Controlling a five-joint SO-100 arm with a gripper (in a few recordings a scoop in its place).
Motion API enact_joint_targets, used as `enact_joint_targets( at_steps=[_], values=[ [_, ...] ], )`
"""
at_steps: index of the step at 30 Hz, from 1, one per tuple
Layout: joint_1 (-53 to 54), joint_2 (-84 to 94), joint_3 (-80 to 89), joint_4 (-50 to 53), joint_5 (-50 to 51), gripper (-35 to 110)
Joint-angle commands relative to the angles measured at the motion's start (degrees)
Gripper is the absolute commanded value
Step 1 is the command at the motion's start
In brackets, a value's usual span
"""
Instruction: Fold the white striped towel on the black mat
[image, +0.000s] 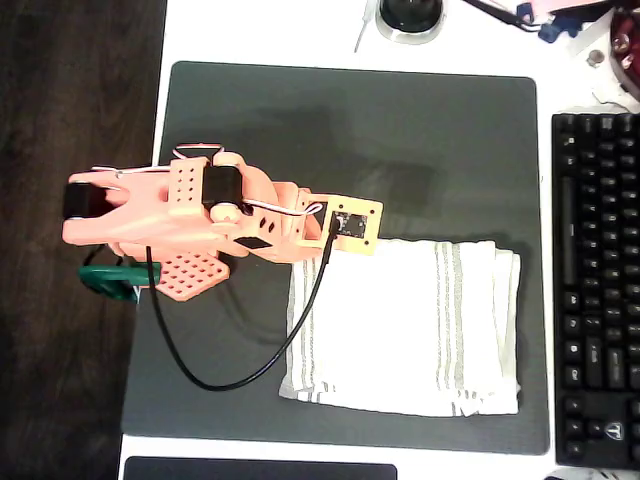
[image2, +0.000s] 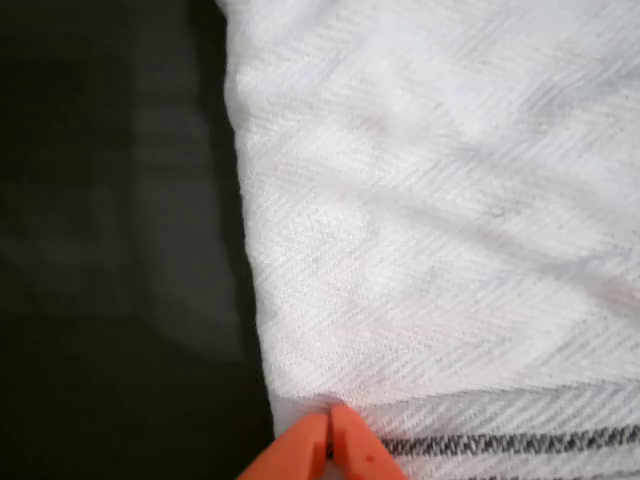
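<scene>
**Gripper pinched at towel edge, towel on right half of mat**

Overhead view: orange SO-100 arm (image: 200, 215) reaches in from the mat's left edge, its wrist camera board (image: 352, 224) sitting over the towel's upper-left corner. A black cable (image: 240, 375) loops from that board down across the mat and back to the arm. A green clamp (image: 108, 281) sits under the arm base at the mat's left edge.

The white striped towel (image: 405, 325) lies flat on the black mat (image: 350, 130), in the mat's lower-right part, close to the mat's bottom and right edges. Grey stripe groups run near its left and right edges. The right side shows a second layer edge, so it looks doubled over there. Slight wrinkles, bottom edge a bit uneven.

Wrist view: gripper (image2: 329, 440) at bottom centre, the two orange fingertips (image2: 300, 455) pressed together with no visible gap, tips touching the white striped towel (image2: 430, 220) right at its edge, just above a dark stripe band. Can't confirm whether fabric is actually caught between the tips. The black mat (image2: 110, 250) fills the left side of this view, the towel edge running top to bottom.

Around the mat on the white desk (image: 300, 40): black keyboard (image: 595, 290) just off the mat's right edge, a round black-and-silver object (image: 410, 18) beyond the top edge
</scene>
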Motion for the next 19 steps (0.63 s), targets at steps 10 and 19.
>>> enact_joint_targets(
  at_steps=[10,19],
  values=[
    [0.09,1.32,1.23,0.97,-0.09,0],
    [0.0,1.32,1.23,0.97,-0.09,0]
  ],
)
